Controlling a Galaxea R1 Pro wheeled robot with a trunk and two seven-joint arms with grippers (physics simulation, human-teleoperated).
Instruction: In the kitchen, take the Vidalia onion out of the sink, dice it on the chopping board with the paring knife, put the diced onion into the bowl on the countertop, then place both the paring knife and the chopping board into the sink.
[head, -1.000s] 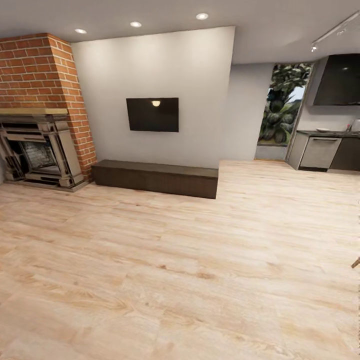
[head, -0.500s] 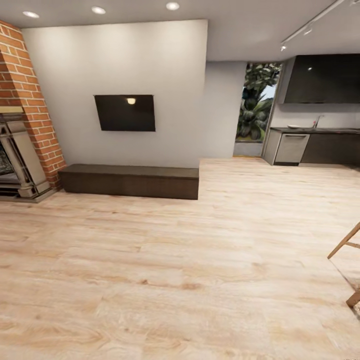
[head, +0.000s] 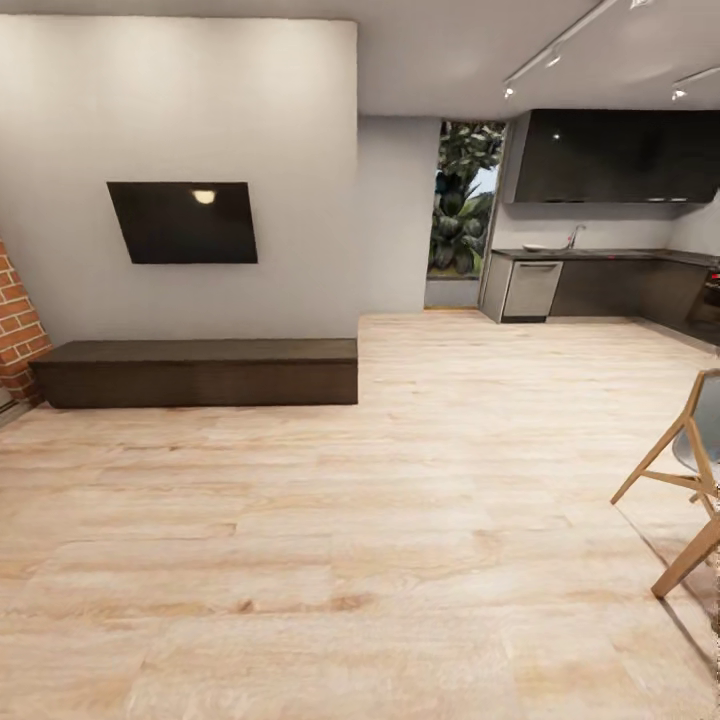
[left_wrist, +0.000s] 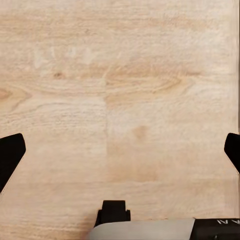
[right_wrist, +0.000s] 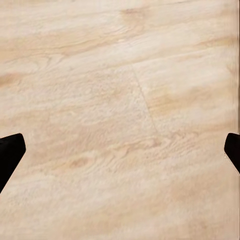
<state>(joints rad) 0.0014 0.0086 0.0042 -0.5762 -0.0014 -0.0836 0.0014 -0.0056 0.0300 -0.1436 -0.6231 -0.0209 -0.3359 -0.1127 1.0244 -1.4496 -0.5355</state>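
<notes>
The robot stands on a pale wood floor (head: 330, 560) in a living room, with the kitchen well away at the far right. There a dark counter (head: 600, 254) runs along the back wall under black cabinets (head: 610, 155), and a small faucet (head: 573, 236) rises near its left end, which marks the sink; the basin itself is too small to make out. The onion, board, knife and bowl cannot be told at this range. Nearer, a TV (head: 185, 222) hangs on the grey wall over a low bench (head: 200, 370), and a wooden chair (head: 685, 480) stands at the floor's right edge.

The left pincer (left_wrist: 120, 150) hangs over bare floor with its tips far apart and nothing between them. The right pincer (right_wrist: 120, 150) is the same, wide apart and empty.

By my judgement the task is not yet begun and the drive to the kitchen comes first. The onion should be light, firm, smooth and round, so liable to roll or slip; a hold across its widest part seems best. The knife is best taken by its handle, the stiff board by a long edge.
</notes>
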